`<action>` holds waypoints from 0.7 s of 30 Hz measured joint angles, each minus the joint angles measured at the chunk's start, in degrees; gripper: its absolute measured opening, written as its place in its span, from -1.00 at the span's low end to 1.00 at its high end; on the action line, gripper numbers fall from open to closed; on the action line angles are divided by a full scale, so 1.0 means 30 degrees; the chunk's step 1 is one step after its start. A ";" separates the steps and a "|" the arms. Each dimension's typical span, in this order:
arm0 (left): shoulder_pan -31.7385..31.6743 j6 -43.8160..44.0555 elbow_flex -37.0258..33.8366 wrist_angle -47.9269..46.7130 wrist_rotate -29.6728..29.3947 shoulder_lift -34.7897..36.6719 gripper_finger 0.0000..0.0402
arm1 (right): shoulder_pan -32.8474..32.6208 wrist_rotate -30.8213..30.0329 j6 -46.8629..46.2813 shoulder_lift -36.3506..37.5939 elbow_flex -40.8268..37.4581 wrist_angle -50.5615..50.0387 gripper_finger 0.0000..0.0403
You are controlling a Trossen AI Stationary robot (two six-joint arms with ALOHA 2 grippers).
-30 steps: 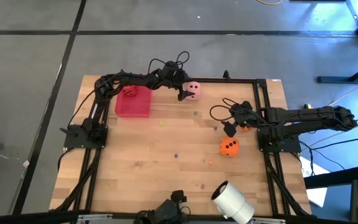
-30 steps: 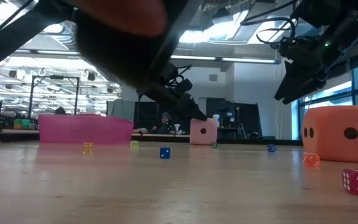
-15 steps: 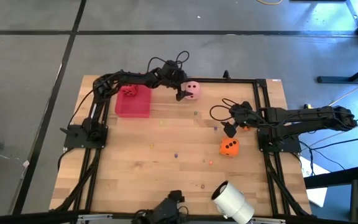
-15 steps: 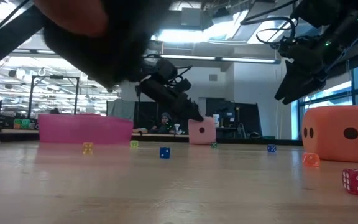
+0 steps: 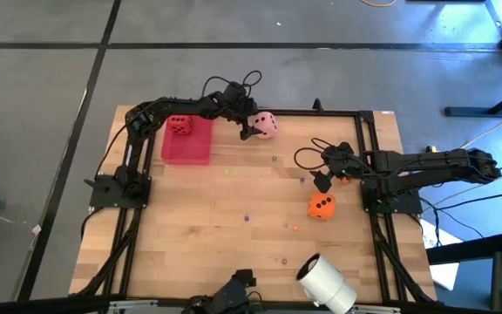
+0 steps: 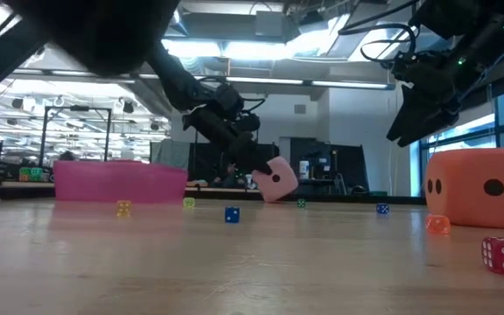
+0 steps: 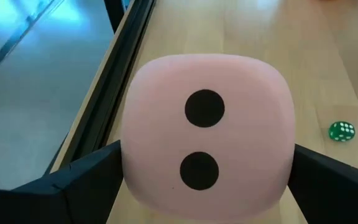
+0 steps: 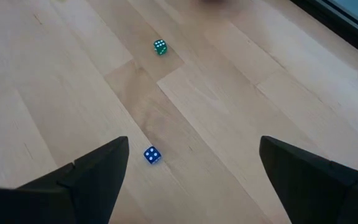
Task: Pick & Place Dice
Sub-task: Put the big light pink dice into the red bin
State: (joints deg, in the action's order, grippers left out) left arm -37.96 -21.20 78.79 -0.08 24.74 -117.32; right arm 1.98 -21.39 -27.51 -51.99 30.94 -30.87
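Your red die sat in the pink tray at the counter's far left; one placed, by my reading. Just right of the tray, your left gripper had its jaws spread wide around the pale pink die; in the low view that die was tilted, its lower corner still at the wood; the left wrist view showed it filling the gap between both fingers. Risk, as I judged it: a soft cube pinched only by its sides could rotate or slip out on the carry to the tray; a drop near the frame rail could bounce it off the counter. Further right, your right gripper hovered with jaws apart and empty, above small dice; the orange die lay near it, the second orange die partly hidden by the arm; a careless descent could nudge either away.
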 joint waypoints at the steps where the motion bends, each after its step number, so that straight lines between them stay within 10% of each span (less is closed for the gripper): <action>1: 0.0037 -0.0006 -0.0017 -0.0049 -0.0014 0.0071 0.99 | -0.0002 0.0000 0.0000 0.0000 0.0000 0.0000 0.79; 9: 0.0131 -0.0128 -0.0021 -0.2572 -0.0286 0.2322 0.99 | -0.0002 0.0002 -0.0030 -0.0002 0.0000 0.0000 0.79; 21: 0.0209 -0.1561 -0.0010 -1.5797 -0.6345 0.9052 0.99 | -0.1338 -0.0007 -0.0381 -0.0381 0.0000 0.1161 0.79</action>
State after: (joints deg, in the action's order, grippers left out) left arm -37.33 -25.89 78.76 -47.47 5.71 -90.17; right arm -2.03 -21.41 -28.65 -53.13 30.94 -27.39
